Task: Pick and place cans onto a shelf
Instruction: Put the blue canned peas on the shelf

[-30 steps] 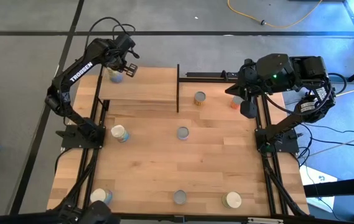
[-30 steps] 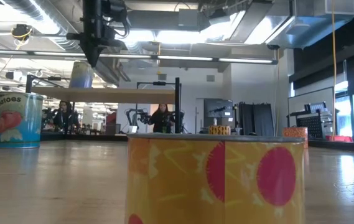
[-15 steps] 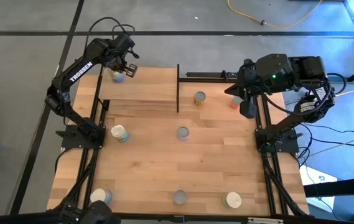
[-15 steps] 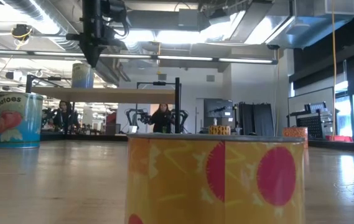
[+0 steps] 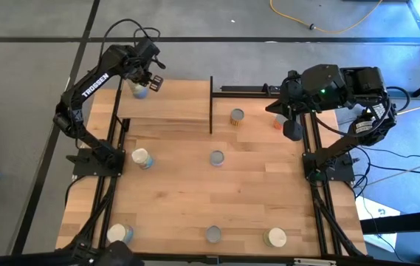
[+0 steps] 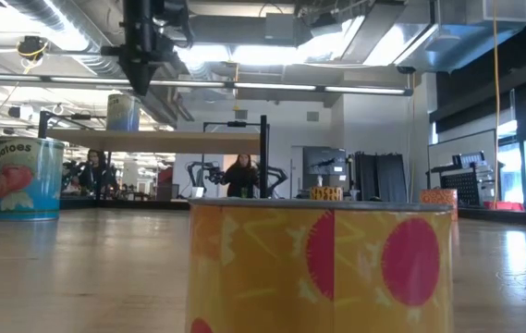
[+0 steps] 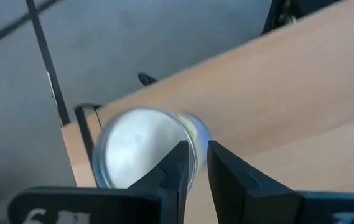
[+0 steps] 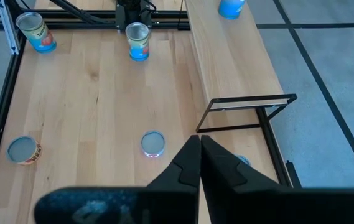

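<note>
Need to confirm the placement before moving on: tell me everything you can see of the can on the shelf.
The can is a small cylinder with a pale round top and blue label, standing upright at the far left end of the light-wood shelf. The left gripper hangs just above it, fingers nearly closed, apparently not gripping it. Nothing else touches it.

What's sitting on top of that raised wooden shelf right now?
One can with a blue label stands on the shelf near its far left corner. The left gripper hangs right over it, covering part of the can. The rest of the board shows only bare wood.
</note>
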Controlling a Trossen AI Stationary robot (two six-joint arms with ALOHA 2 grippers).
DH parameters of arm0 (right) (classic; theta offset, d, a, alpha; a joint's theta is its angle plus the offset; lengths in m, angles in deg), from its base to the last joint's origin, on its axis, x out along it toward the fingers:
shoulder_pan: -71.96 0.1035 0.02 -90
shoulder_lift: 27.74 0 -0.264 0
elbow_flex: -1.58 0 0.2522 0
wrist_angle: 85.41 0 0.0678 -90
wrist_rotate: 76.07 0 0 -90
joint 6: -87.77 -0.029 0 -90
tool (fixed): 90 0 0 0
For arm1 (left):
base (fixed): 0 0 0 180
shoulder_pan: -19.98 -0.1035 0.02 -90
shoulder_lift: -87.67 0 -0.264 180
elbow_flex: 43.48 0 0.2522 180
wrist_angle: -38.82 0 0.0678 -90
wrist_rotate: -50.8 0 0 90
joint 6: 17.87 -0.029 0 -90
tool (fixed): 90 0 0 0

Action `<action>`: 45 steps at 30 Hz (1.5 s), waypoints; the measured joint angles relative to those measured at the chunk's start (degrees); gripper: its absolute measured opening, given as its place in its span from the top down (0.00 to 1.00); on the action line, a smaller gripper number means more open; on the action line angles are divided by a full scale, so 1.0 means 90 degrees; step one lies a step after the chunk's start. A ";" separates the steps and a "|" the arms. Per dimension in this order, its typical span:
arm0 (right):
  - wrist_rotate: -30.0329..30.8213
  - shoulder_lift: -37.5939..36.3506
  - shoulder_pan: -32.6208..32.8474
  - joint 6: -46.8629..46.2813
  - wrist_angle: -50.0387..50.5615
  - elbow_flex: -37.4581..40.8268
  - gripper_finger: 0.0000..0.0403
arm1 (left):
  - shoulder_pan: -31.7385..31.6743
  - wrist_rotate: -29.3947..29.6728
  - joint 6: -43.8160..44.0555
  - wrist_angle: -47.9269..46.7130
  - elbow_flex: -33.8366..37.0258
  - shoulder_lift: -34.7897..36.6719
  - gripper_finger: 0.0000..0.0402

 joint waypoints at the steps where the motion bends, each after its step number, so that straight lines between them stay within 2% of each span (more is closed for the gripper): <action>1: 0.0001 0.0000 0.0001 0.0001 0.0000 0.0000 0.97 | 0.0064 0.0092 -0.0028 -0.0004 -0.0106 0.0001 0.87; 3: 0.0000 0.0000 0.0001 -0.0003 0.0000 0.0000 0.97 | 0.0221 0.0127 -0.0145 -0.0002 -0.0367 0.0002 0.87; 8: 0.0002 0.0000 0.0001 -0.0010 0.0000 0.0000 0.97 | 0.0578 -0.0537 -0.0296 -0.0020 -0.0654 0.0015 0.88; 14: 0.0002 0.0000 0.0001 -0.0013 0.0000 0.0000 0.97 | 0.0899 -0.0118 -0.0151 -0.0056 -0.0208 0.0002 0.99; 26: 0.0001 0.0000 -0.0001 -0.0003 -0.0051 0.0000 0.97 | 0.0774 0.0035 0.0015 -0.0203 0.0657 0.0000 1.00; 34: 0.0001 -0.0002 0.0001 0.0001 -0.0168 0.0000 0.97 | 0.0775 0.0456 -0.0169 -0.0194 0.0714 0.0000 1.00; 45: 0.0002 -0.0002 -0.0001 0.0004 -0.0181 0.0000 0.97 | 0.0454 0.0511 -0.0490 -0.0209 0.0714 0.0000 1.00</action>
